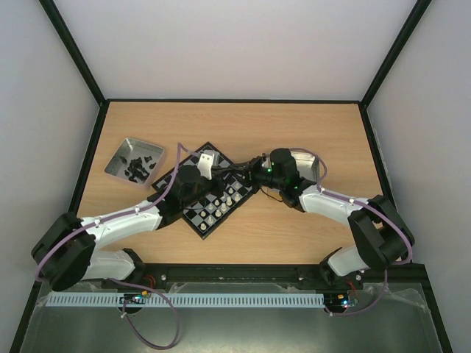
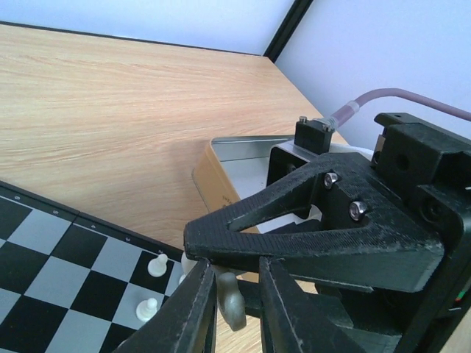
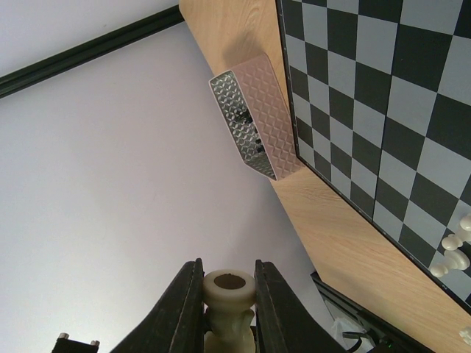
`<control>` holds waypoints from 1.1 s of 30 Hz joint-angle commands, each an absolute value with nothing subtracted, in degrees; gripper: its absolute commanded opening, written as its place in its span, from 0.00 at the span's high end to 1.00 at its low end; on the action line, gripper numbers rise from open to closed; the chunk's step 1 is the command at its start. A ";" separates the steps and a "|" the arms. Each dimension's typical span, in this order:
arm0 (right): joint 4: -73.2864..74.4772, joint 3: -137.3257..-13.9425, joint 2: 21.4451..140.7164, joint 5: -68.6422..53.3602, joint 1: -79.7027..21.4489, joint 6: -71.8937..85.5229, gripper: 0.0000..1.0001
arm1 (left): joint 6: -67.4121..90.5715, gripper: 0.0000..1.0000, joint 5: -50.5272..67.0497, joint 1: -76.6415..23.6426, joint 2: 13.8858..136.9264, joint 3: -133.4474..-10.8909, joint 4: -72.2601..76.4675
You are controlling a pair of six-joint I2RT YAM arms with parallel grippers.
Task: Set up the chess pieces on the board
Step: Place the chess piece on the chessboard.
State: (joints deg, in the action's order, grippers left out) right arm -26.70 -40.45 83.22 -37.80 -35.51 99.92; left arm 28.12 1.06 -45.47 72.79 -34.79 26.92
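Observation:
The board (image 1: 224, 163) lies turned like a diamond at mid-table, with several cream chess pieces (image 1: 221, 206) on its near squares. My right gripper (image 3: 228, 263) is shut on a cream chess piece (image 3: 229, 288), base up between its fingers. Both grippers meet over the board's right corner, the left gripper (image 1: 232, 178) beside the right gripper (image 1: 249, 173). In the left wrist view the held piece (image 2: 232, 301) hangs between my left gripper's (image 2: 232, 268) narrowed jaws. It lies against one finger, with a gap to the other. The right gripper's finger (image 2: 294, 235) hides its upper part.
A metal tray (image 1: 115, 163) with dark pieces stands left of the board and shows as the tray (image 3: 254, 121) in the right wrist view. A second tray (image 1: 313, 163) sits under the right arm. Two pawns (image 2: 157, 265) stand near the board's edge (image 2: 66, 220).

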 commanded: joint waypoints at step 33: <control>-31.03 -38.67 81.29 -37.59 -36.01 102.36 0.84 | 26.50 0.86 -2.84 -47.59 73.60 -35.75 24.42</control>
